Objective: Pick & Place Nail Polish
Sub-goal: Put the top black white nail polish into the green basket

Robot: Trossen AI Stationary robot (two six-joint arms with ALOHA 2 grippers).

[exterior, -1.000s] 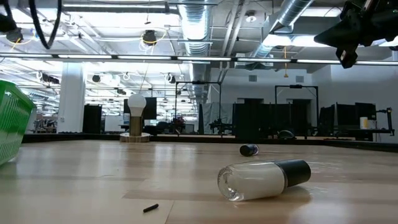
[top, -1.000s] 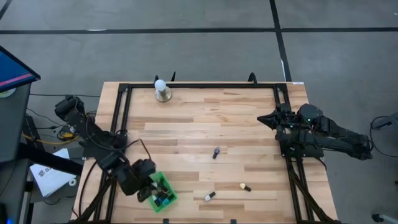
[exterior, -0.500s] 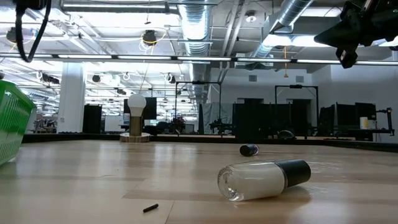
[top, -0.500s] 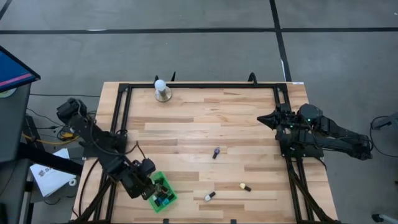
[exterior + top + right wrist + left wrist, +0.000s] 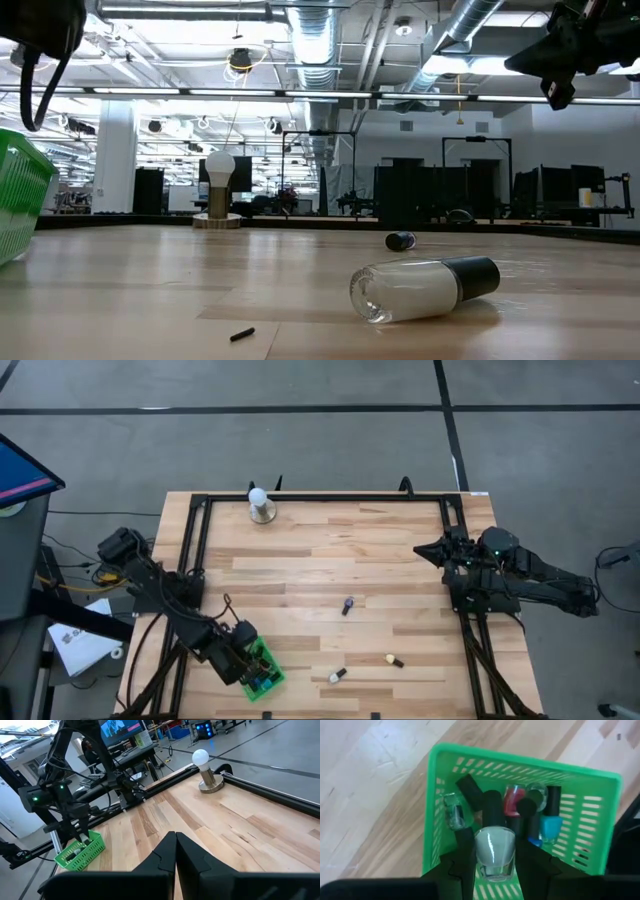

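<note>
My left gripper (image 5: 243, 660) is over the green basket (image 5: 520, 762) at the table's near left and is shut on a pale clear nail polish bottle (image 5: 495, 851) with a dark cap. Several bottles in red, teal and clear (image 5: 540, 822) lie in the basket. Three bottles lie on their sides on the table: a dark one (image 5: 347, 605), a cream one (image 5: 394, 660) and a white one (image 5: 337, 676), which is also close in the low view (image 5: 425, 288). My right gripper (image 5: 175, 842) is shut and empty, raised by the right edge (image 5: 428, 550). My left gripper pinches the pale bottle's glass body (image 5: 479, 851) between its two fingers (image 5: 465, 855), which come from above, pointing down into the basket. The dark cap (image 5: 492, 807) points away from the gripper. The bottle hangs over the bottles in the basket; whether it touches them I cannot tell.
A white ball-topped round stand (image 5: 260, 506) stands at the far edge. A black frame rail (image 5: 320, 498) runs along the table's far edge and sides. A small dark scrap (image 5: 241, 334) lies near the front.
My left gripper has come down over the green basket. The loose bottles on the table have stayed where they were.
</note>
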